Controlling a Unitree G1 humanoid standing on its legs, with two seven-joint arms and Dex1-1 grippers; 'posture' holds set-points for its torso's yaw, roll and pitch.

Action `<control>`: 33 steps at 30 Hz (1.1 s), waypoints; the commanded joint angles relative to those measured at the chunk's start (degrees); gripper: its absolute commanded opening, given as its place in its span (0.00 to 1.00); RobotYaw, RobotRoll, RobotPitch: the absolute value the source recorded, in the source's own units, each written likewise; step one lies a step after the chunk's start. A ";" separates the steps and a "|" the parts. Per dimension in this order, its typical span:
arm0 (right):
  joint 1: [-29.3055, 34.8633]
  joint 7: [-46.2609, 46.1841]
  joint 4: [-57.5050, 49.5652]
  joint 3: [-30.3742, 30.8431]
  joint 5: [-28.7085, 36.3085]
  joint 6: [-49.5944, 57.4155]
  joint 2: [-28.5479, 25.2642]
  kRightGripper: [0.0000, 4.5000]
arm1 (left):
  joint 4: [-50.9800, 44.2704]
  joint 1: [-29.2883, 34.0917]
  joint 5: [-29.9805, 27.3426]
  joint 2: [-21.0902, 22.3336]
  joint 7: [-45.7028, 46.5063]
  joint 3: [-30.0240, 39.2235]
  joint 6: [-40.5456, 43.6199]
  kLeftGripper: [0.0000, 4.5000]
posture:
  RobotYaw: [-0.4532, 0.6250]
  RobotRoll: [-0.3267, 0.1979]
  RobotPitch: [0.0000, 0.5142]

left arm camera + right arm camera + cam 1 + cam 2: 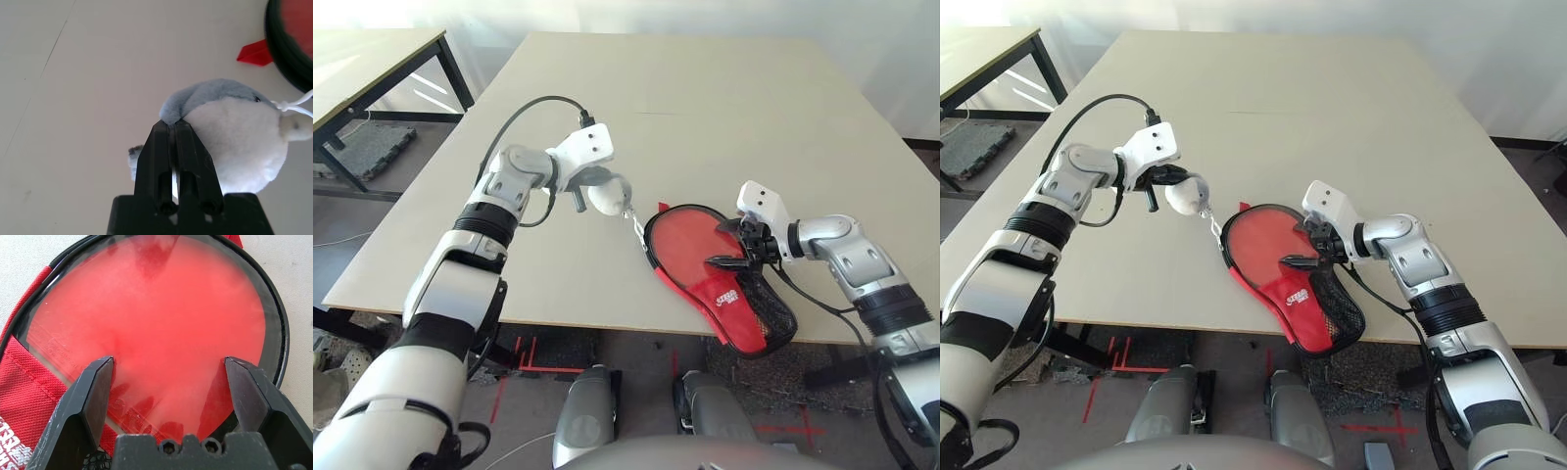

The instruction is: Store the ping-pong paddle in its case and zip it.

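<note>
**A:** Where's the paddle [161,328]?

**B:** Inside the open case [729,299] at the desk [705,98] edge, right under my wide-open right gripper [168,377]. Left gripper [172,142] is pinched shut on the plush zip charm [234,137]. The case runs away from it toward me.

**A:** And the wrist views?

**B:** Right one shows the paddle's face close up.

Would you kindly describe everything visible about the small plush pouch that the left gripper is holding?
The plush pouch is a rounded, fuzzy lump, grey on top and whitish below. The left gripper, fingers shut, pinches its grey top and holds it above the table. A white string runs from it toward the black-edged case.
</note>
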 commanded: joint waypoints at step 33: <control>9.02 -4.05 -8.47 0.34 -0.21 8.30 -0.72 1.00 | 15.25 -8.80 10.65 -23.93 26.77 0.76 -11.27 0.07 | 0.40 0.62 0.20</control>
